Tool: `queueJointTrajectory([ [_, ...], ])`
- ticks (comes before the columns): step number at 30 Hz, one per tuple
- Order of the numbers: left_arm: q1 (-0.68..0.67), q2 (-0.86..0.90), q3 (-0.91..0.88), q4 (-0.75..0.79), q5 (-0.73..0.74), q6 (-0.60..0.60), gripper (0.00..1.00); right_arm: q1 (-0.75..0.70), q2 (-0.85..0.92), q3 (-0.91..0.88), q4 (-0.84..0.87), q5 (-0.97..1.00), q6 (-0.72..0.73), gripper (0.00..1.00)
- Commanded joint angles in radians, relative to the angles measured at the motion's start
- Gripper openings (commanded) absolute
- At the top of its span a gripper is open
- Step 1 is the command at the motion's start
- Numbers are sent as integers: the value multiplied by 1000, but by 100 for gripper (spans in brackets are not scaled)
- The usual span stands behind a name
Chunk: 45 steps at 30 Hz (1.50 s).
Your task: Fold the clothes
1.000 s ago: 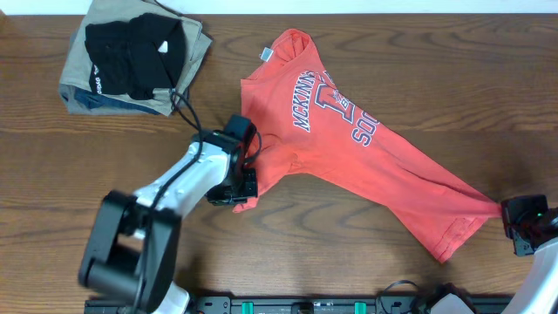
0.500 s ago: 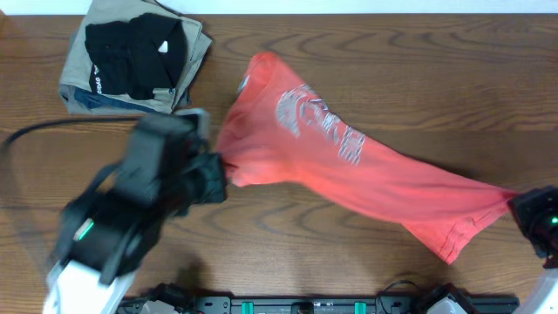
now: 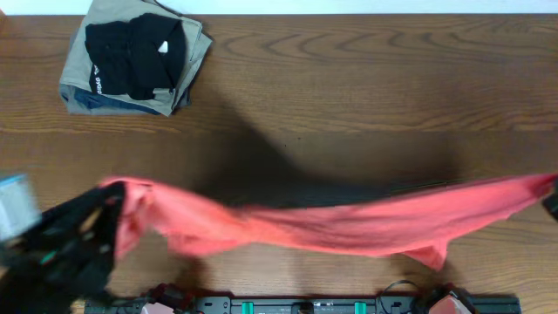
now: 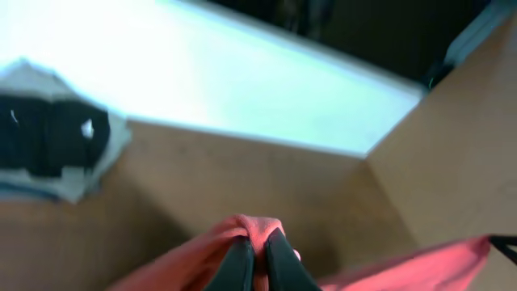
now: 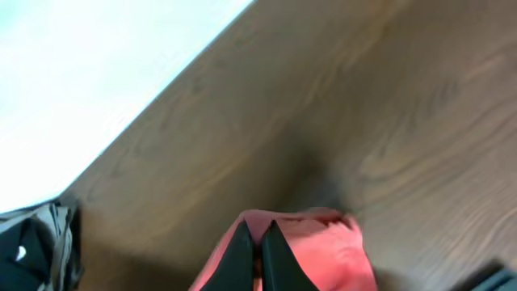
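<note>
One T-shirt [image 3: 331, 222] (taut) between left gripper [image 4: 259, 244], right gripper [image 5: 258, 236]

red-orange T-shirt [image 3: 331, 222]: 1
folded garments at the table's far left corner: at least 3
black garment [image 3: 131, 54]: 1, of those
khaki garment [image 3: 197, 48]: 1, of those
grippers: 2
left gripper [image 4: 257, 246]: 1
right gripper [image 5: 257, 242]: 1
wooden table [image 3: 366, 78]: 1
</note>
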Motion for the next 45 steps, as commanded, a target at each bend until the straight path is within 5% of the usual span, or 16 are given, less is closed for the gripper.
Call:
queueJointTrajectory([
  [1, -2, 60, 92, 3, -129, 36, 6, -9, 74, 143, -35, 11, -24, 1],
  [11, -1, 342, 108, 60, -216, 94, 6, -9, 259, 201, 30, 10, 90, 1],
  [14, 20, 487, 108, 135, -337, 105, 6, -9, 330, 201, 96, 10, 116, 1],
  [26, 92, 1012, 108, 517, -336, 142, 6, 208, 657, 199, 421, 69, 134, 1],
  [36, 159, 1228, 105, 796, -335, 140, 6, 403, 885, 199, 676, 271, 156, 1],
  [45, 164, 1367, 105, 851, -336, 141, 6, 455, 1068, 199, 768, 311, 156, 1],
])
